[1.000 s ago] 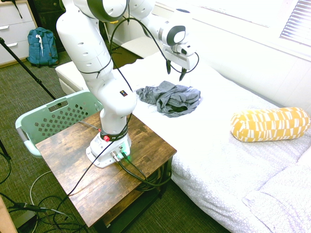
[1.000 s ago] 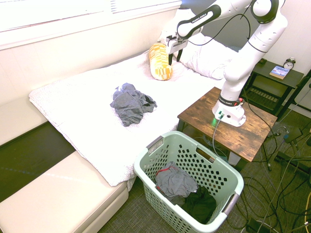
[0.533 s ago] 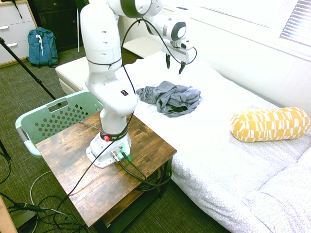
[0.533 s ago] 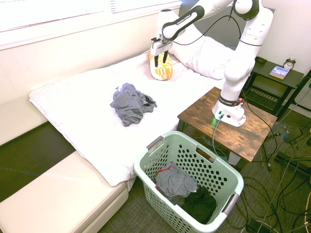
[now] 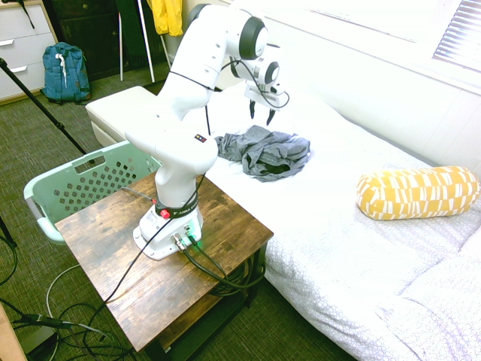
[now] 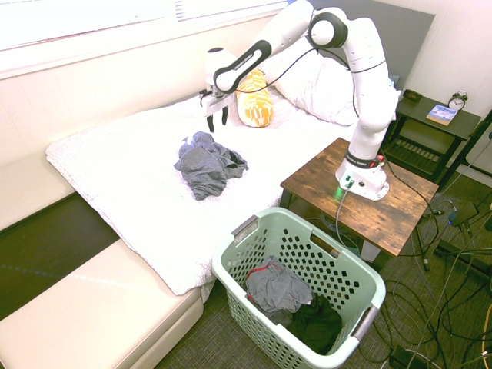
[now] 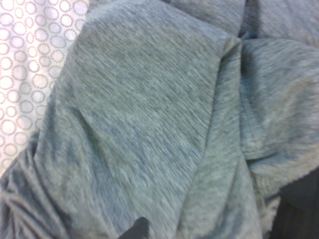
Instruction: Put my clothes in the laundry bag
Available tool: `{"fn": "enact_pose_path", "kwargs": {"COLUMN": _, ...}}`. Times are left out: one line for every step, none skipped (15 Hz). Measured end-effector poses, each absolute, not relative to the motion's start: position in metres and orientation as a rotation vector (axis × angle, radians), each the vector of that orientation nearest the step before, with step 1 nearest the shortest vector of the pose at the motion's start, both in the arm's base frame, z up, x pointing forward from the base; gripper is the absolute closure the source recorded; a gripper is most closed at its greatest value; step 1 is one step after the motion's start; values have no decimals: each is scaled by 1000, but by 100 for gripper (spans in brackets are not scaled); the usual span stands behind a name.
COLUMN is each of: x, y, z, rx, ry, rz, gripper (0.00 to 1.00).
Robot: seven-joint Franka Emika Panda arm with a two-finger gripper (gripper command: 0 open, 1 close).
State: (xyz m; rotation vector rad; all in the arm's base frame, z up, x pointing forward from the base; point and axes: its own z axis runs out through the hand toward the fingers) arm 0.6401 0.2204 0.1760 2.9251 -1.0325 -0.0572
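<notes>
I see the gripper spread wide, holding nothing, pointing down just above the clothes, over the heap's far end toward the bed's head. The clothes lie mid-bed, near its table-side edge. The basket stands on the floor beside the bed.

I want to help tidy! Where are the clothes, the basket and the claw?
clothes [image 6: 206, 165], second exterior view, middle of heap.
laundry basket [image 6: 361, 273], second exterior view, rolled rim.
claw [image 5: 260, 112], first exterior view, between its open fingertips.
</notes>
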Motion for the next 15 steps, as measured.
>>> {"fn": "enact_pose_path", "kwargs": {"x": 648, "y": 225, "z": 150, "rx": 2911, "ry": -1029, "rz": -61, "gripper": 0}}
{"fn": "enact_pose_path", "kwargs": {"x": 656, "y": 228, "z": 127, "rx": 2898, "ry": -1027, "rz": -59, "gripper": 0}}
{"fn": "enact_pose_path", "kwargs": {"x": 664, "y": 227, "z": 110, "rx": 2882, "ry": -1029, "rz": -54, "gripper": 0}}
{"fn": "enact_pose_path", "kwargs": {"x": 674, "y": 222, "z": 96, "rx": 2860, "ry": -1034, "rz": -51, "gripper": 0}}
{"fn": "enact_pose_path", "kwargs": {"x": 683, "y": 210, "z": 84, "rx": 2830, "ry": -1045, "rz": -54, "gripper": 0}}
{"fn": "enact_pose_path", "kwargs": {"x": 692, "y": 195, "z": 75, "rx": 2802, "ry": -1055, "rz": -64, "gripper": 0}}
{"fn": "enact_pose_path", "kwargs": {"x": 698, "y": 181, "z": 68, "rx": 2784, "ry": -1052, "rz": -98, "gripper": 0}}
{"fn": "enact_pose_path", "kwargs": {"x": 700, "y": 172, "z": 62, "rx": 2779, "ry": -1044, "rz": -156, "gripper": 0}}
{"fn": "enact_pose_path", "kwargs": {"x": 699, "y": 168, "z": 56, "rx": 2779, "ry": -1034, "rz": -219, "gripper": 0}}
{"fn": "enact_pose_path", "kwargs": {"x": 694, "y": 165, "z": 49, "rx": 2782, "ry": -1023, "rz": -285, "gripper": 0}}
{"fn": "enact_pose_path", "kwargs": {"x": 690, "y": 164, "z": 41, "rx": 2791, "ry": -1005, "rz": -336, "gripper": 0}}
{"fn": "enact_pose_path", "kwargs": {"x": 685, "y": 164, "z": 31, "rx": 2803, "ry": -984, "rz": -374, "gripper": 0}}
{"fn": "enact_pose_path", "kwargs": {"x": 679, "y": 164, "z": 19, "rx": 2805, "ry": -959, "rz": -400, "gripper": 0}}
{"fn": "enact_pose_path", "kwargs": {"x": 674, "y": 164, "z": 8, "rx": 2810, "ry": -934, "rz": -416, "gripper": 0}}
{"fn": "enact_pose_path", "kwargs": {"x": 671, "y": 164, "z": -1, "rx": 2822, "ry": -911, "rz": -417, "gripper": 0}}
